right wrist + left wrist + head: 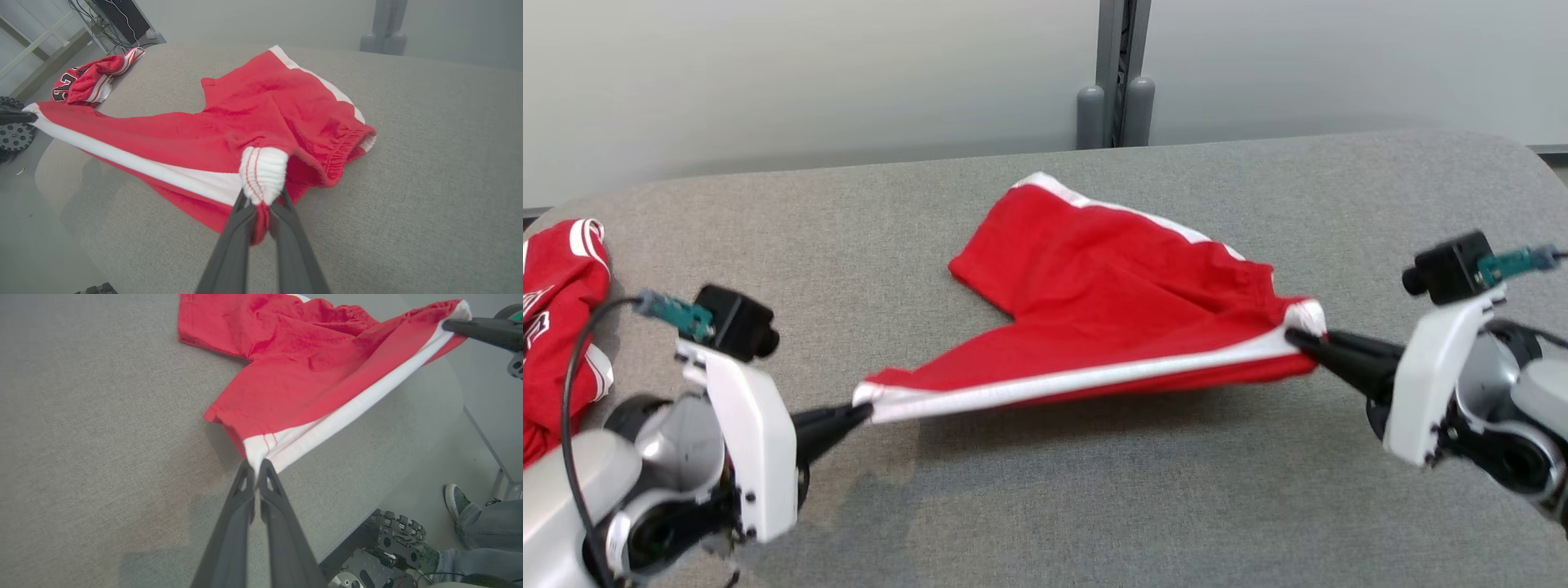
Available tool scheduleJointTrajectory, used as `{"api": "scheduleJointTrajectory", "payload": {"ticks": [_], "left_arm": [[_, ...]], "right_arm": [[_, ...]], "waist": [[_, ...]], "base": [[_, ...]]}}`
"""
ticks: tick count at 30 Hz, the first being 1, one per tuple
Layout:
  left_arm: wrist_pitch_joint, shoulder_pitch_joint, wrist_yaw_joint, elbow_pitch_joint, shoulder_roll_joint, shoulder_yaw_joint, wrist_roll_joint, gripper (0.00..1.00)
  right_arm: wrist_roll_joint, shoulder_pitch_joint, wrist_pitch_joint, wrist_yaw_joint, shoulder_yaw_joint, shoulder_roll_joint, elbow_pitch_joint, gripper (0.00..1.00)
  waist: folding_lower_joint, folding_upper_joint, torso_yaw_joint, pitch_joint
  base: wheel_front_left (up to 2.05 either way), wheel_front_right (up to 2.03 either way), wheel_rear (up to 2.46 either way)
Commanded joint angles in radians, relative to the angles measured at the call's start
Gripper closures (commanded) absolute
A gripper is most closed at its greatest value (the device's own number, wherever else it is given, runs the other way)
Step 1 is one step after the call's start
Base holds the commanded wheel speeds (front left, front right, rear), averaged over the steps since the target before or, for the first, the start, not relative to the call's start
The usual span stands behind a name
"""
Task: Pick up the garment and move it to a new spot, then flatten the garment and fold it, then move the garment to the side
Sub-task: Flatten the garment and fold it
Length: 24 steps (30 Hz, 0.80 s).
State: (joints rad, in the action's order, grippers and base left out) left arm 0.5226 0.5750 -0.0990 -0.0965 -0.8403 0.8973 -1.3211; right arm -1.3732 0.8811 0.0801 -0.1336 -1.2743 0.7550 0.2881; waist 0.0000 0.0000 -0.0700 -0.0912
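Red shorts point(1111, 302) long axis left-right, lifted edge taut; left gripper point(866, 412), right gripper point(1293, 336) pinching opposite ends.

This looks like a robotics lab or test room rather than a home: a grey fabric-covered table with rounded corners point(1045, 506) stands before bare pale wall panels point(768, 73) joined by a grey metal post point(1116, 65). A black computer case trailing loose cables point(118, 16) sits on the plain grey floor point(20, 204), and a person's leg in blue jeans point(486, 522) shows beside a studded black wheel point(398, 535).
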Motion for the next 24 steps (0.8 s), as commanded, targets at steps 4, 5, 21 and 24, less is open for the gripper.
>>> {"api": "scheduleJointTrajectory", "payload": {"ticks": [4, 5, 21, 24], "left_arm": [[-0.011, -0.070, -0.041, -0.090, -0.049, 0.002, -0.018, 1.00], [-0.013, -0.086, -0.051, -0.116, -0.062, 0.005, -0.020, 1.00], [0.010, -0.084, -0.117, -0.241, -0.156, -0.025, -0.012, 1.00], [0.034, -0.028, -0.107, -0.213, -0.143, -0.046, -0.020, 1.00]], "right_arm": [[0.007, -0.065, -0.038, 0.005, 0.005, 0.080, -0.064, 1.00], [0.014, -0.085, -0.044, 0.005, 0.005, 0.100, -0.076, 1.00], [-0.030, -0.198, 0.021, 0.005, 0.107, 0.158, -0.197, 1.00], [-0.042, -0.185, 0.053, 0.005, 0.134, 0.145, -0.178, 1.00]], "waist": [[0.0000, 0.0000, 0.005, -0.001], [0.0000, 0.0000, 0.006, -0.002], [0.0000, 0.0000, -0.037, -0.068], [0.0000, 0.0000, -0.050, -0.104]], "base": [[0.00, 0.00, 0.00], [0.00, 0.00, 0.00], [0.00, 0.00, 0.00], [0.00, 0.00, 0.00]]}}
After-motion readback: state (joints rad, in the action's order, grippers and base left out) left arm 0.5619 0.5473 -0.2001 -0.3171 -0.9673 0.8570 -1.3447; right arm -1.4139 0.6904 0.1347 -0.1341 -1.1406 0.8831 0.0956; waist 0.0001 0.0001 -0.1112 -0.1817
